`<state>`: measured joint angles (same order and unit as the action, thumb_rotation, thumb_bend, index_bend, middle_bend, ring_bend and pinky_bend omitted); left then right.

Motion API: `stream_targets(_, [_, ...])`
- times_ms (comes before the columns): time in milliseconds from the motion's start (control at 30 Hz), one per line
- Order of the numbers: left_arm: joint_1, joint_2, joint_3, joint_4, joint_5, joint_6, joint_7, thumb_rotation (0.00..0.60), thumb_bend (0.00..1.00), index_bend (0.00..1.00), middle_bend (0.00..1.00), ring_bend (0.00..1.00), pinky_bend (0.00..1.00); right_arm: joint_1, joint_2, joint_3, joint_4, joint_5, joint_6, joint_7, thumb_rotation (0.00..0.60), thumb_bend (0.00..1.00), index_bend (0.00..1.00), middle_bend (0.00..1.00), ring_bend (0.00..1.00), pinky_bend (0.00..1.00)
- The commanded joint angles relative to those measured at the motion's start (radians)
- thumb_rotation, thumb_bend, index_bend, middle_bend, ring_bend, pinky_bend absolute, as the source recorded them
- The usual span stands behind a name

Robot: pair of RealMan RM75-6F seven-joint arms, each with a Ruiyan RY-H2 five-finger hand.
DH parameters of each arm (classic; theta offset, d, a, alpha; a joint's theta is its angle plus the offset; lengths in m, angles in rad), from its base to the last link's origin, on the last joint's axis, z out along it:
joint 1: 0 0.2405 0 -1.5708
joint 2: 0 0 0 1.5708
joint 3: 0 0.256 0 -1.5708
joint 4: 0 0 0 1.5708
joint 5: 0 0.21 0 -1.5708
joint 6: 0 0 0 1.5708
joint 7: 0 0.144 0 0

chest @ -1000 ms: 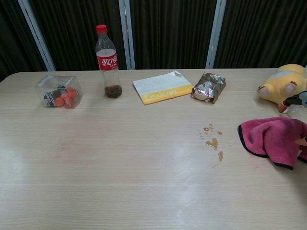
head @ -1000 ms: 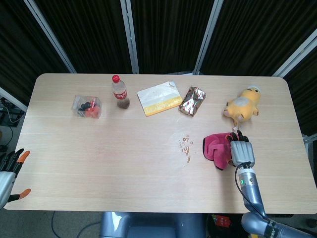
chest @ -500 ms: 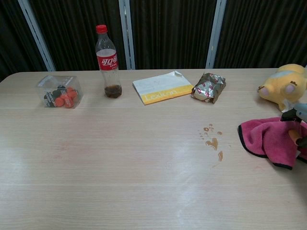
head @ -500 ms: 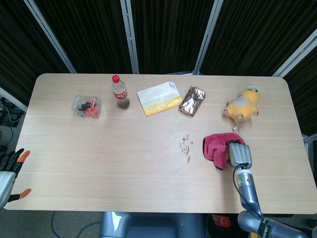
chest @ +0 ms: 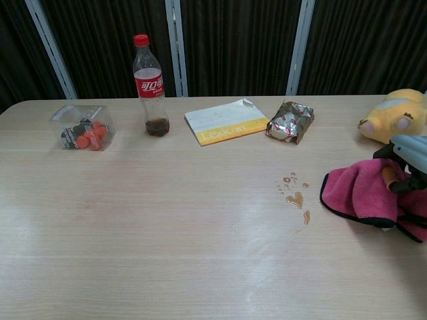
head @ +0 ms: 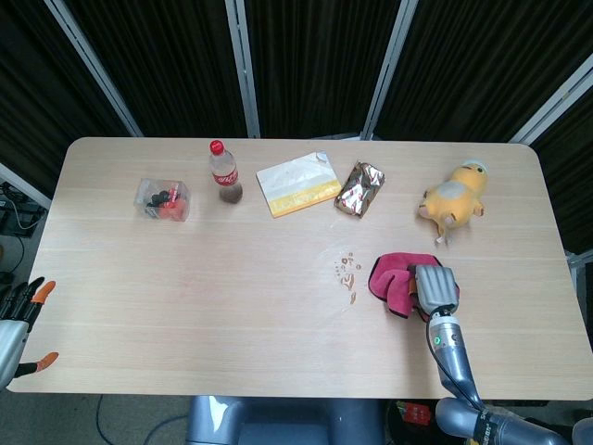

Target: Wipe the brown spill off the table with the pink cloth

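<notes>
The pink cloth (head: 394, 276) (chest: 357, 192) lies bunched on the table, just right of the brown spill (head: 348, 272) (chest: 295, 193). My right hand (head: 435, 290) (chest: 405, 167) sits on the cloth's right part with its fingers curled into the fabric, gripping it. A narrow strip of bare table separates the cloth's left edge from the spill drops. My left hand (head: 20, 320) hangs off the table's front left corner, fingers apart and holding nothing; the chest view does not show it.
Along the back stand a cola bottle (head: 222, 171) (chest: 150, 87), a clear box of small items (head: 163, 199) (chest: 81, 127), a yellow-and-white book (head: 297, 184) (chest: 227, 121) and a foil packet (head: 359, 188) (chest: 291, 121). A yellow plush toy (head: 454, 195) (chest: 393, 115) lies behind the cloth.
My right hand has closed onto the cloth and dragged it left, towards the spill. The cloth has bunched up and its left edge is nearer the drops.
</notes>
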<state>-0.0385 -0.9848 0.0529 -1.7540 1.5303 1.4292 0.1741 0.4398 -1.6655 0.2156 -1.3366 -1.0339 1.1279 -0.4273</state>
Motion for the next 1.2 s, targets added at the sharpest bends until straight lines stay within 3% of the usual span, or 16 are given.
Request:
stream_targets(33, [0.000,0.000,0.000,0.000,0.000,0.000,-0.001,0.600,0.00,0.00,0.00,0.00,0.00,0.012,-0.008,0.011,-0.023,-0.014,0.014,0.003,0.600,0.73,0.72,0.60,0.54,0.74])
stream_targets(367, [0.001,0.000,0.000,-0.002,-0.003,0.001,-0.002,0.600,0.00,0.00,0.00,0.00,0.00,0.078,-0.076,0.032,-0.065,0.004,0.007,-0.073,0.600,0.73,0.73,0.61,0.54,0.74])
stream_targets(667, [-0.001,0.002,-0.001,-0.003,-0.014,-0.008,-0.005,0.600,0.00,0.00,0.00,0.00,0.00,0.158,-0.212,0.042,-0.049,0.010,-0.005,-0.124,0.600,0.73,0.74,0.61,0.54,0.74])
stream_targets(1200, [-0.001,0.005,-0.001,-0.003,-0.013,-0.005,-0.017,0.600,0.00,0.00,0.00,0.00,0.00,0.131,-0.258,-0.007,0.092,0.035,-0.007,-0.104,0.600,0.72,0.74,0.60,0.54,0.74])
